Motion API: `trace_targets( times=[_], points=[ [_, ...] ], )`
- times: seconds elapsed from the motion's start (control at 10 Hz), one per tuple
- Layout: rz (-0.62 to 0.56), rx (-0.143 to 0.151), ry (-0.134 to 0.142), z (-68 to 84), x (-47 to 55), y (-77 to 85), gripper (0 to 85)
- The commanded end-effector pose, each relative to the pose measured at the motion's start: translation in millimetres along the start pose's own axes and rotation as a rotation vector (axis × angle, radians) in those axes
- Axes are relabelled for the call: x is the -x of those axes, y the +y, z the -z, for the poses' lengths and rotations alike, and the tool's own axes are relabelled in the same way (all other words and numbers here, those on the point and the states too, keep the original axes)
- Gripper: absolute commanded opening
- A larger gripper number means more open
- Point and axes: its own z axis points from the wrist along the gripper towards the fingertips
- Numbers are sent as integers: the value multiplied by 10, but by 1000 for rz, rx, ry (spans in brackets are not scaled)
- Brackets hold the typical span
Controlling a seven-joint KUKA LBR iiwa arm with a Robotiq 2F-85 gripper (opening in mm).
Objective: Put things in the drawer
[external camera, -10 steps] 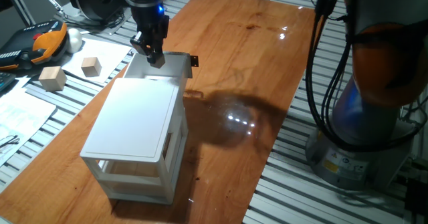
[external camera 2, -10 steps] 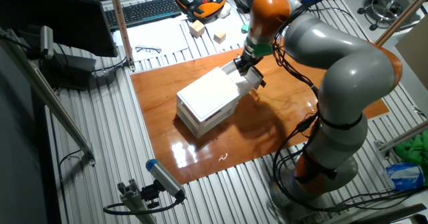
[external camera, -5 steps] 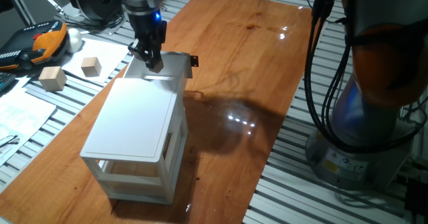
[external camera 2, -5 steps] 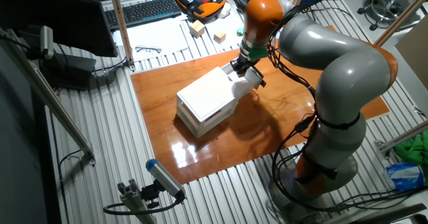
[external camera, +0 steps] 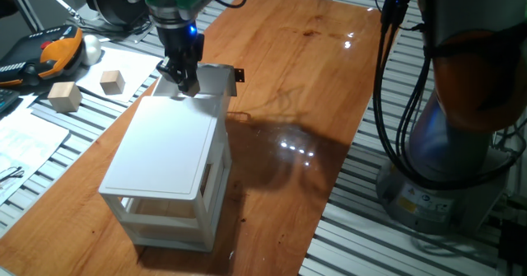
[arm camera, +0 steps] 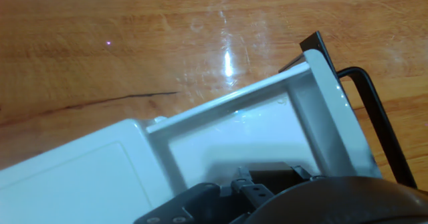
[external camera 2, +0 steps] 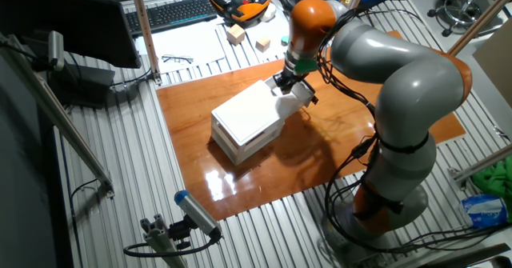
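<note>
End effector (external camera: 188, 85) hung over the open drawer (external camera: 216, 78) at the cabinet's (external camera: 169, 165) top level; jaws were partly open, most likely closed on an object. The visible part of the drawer floor (arm camera: 234, 144) in the hand view showed only white plastic. A larger and a smaller block lay off the worktop (external camera: 305, 86) at 9 o'clock.

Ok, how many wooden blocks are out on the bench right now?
2, both off the board beside the papers: the larger block and the smaller block. More may be hidden inside the drawer under the end effector.
</note>
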Motion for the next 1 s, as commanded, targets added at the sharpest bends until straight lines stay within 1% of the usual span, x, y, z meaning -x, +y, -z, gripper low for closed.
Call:
trace_targets(
  times=[0.0,0.2,0.3,0.4,0.5,0.7,0.9],
  points=[
    [0,0,6,-16,5,-1,0],
    [0,-5,12,-50,13,2,0],
    [-1,-14,11,-54,6,10,0],
    [-5,-22,10,-64,-3,23,0],
    [-17,-23,2,-81,-12,38,0],
    [-43,-31,-19,-96,-32,62,340],
    [-58,-23,-22,-99,-33,63,340]
  ],
)
